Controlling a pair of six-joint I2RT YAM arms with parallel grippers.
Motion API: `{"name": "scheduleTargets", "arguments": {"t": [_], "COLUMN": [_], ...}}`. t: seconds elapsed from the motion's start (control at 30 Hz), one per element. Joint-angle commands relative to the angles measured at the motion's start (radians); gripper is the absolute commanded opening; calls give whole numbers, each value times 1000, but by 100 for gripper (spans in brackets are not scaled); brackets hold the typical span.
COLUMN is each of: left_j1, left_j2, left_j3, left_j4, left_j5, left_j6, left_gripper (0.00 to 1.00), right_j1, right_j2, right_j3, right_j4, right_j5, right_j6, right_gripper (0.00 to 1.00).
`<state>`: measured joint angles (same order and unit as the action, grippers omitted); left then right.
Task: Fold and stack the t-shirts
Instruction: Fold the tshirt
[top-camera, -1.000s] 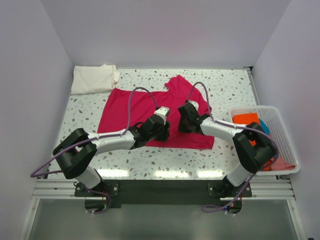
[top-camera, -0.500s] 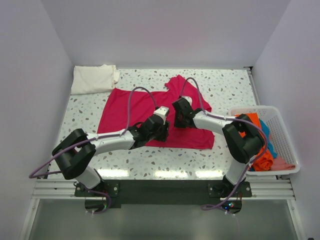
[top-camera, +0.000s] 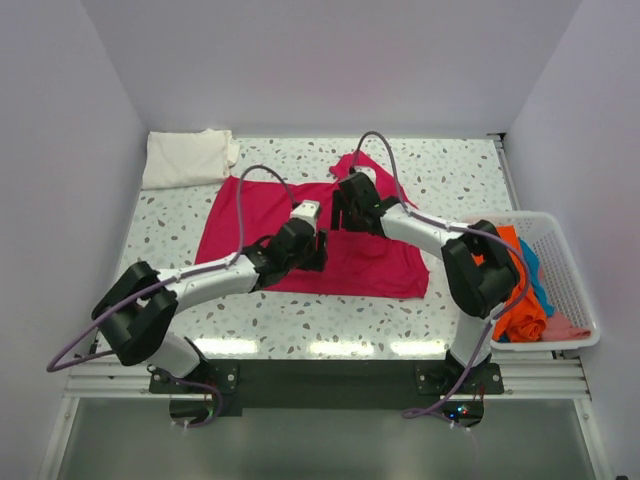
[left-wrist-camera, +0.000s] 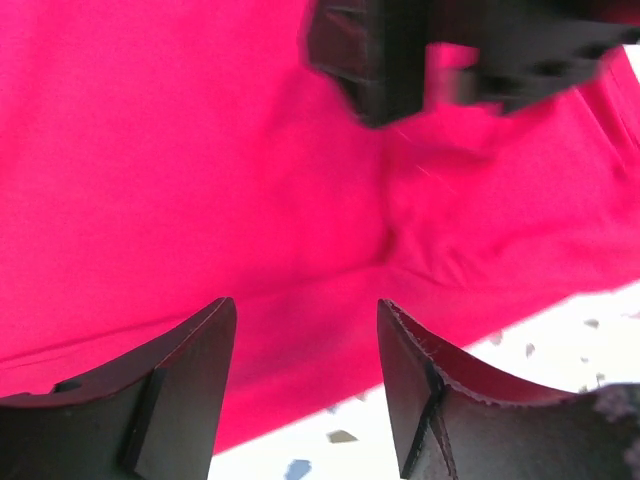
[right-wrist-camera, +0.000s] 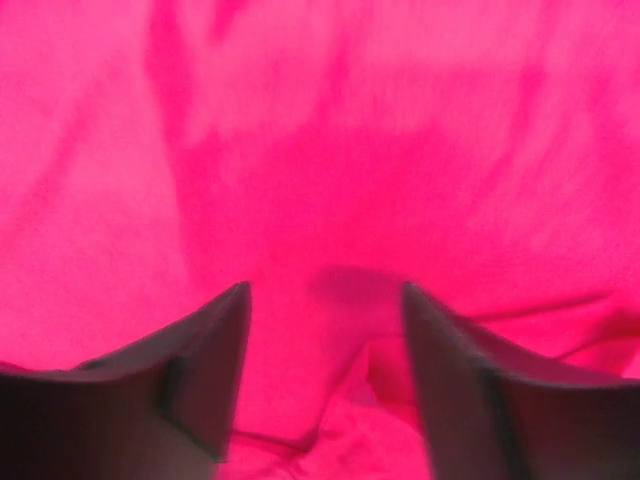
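left gripper (left-wrist-camera: 305, 320) jaws apart, nothing held, over magenta-red t-shirt (top-camera: 220, 225) spread mid-table. right gripper (right-wrist-camera: 325, 300) jaws apart too, low over same shirt, contact unclear. cream-white t-shirt (top-camera: 187, 157) folded at far left corner.

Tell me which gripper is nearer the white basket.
Right. The right gripper hangs over the far middle of the red shirt, left of the basket. The left gripper is over the shirt too, farther left and closer to the near edge. Both jaws are open.
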<state>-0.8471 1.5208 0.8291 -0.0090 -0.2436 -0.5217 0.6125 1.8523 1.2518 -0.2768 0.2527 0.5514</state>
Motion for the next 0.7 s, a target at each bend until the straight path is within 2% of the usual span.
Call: {"name": "scheduleTargets", "arguments": {"t": [0.0, 0.03, 0.07, 0.1, 0.23, 0.4, 0.53, 0.67], "left_j1": [94, 149, 176, 203, 350, 454, 538, 586], "left_j2": [-85, -94, -100, -99, -19, 169, 317, 471], "left_j3": [48, 54, 74, 94, 249, 485, 674, 786], "left_j4": [-23, -23, -26, -34, -126, -200, -275, -321], "left_j5": [-17, -10, -10, -20, -106, -247, -299, -332], "left_j6": [-52, -58, -73, -84, -109, -80, -49, -12], "left_gripper": [65, 66, 67, 68, 70, 69, 63, 58], "right_j1": [-33, -39, -43, -46, -126, -272, -321, -341], "right_j2": [-54, -70, -77, -80, -61, 28, 50, 91], "right_j3": [75, 84, 90, 103, 194, 369, 414, 460], "right_j4": [-33, -45, -59, -59, -94, -150, -107, -105], "right_j5": [66, 94, 123, 176, 160, -4, -79, -107], "right_j6": [-47, -48, -50, -70, -93, -102, -146, -165], "right_gripper": [76, 84, 97, 99, 99, 98, 98, 96]}}
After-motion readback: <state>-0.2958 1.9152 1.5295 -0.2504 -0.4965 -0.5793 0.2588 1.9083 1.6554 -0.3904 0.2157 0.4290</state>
